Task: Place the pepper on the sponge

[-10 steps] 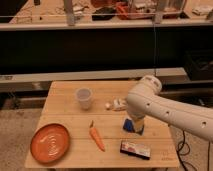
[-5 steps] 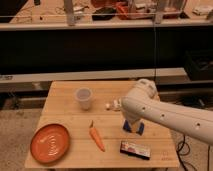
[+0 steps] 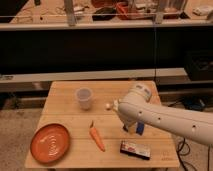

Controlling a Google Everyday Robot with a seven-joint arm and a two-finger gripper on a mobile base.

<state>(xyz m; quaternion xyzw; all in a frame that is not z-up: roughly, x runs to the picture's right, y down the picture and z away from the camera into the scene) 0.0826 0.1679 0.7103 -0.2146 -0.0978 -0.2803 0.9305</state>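
The pepper (image 3: pixel 97 138) is a slim orange vegetable with a dark stem. It lies on the wooden table (image 3: pixel 65 112), left of centre toward the front. The sponge (image 3: pixel 141 128) is a dark blue block to its right, mostly covered by my white arm (image 3: pixel 160 117), which reaches in from the right. My gripper (image 3: pixel 128 128) hangs under the arm's bulky end, just left of the sponge and a short way right of the pepper. Nothing shows in it.
A round orange plate (image 3: pixel 50 143) sits at the front left corner. A clear plastic cup (image 3: pixel 84 98) stands at the back, left of centre, with a small white object (image 3: pixel 109 105) beside it. A flat black box with a white-and-red label (image 3: pixel 135 149) lies near the front edge.
My arm has swung left across the table, covering more of the sponge and drawing closer to the pepper. The objects on the table have not moved.
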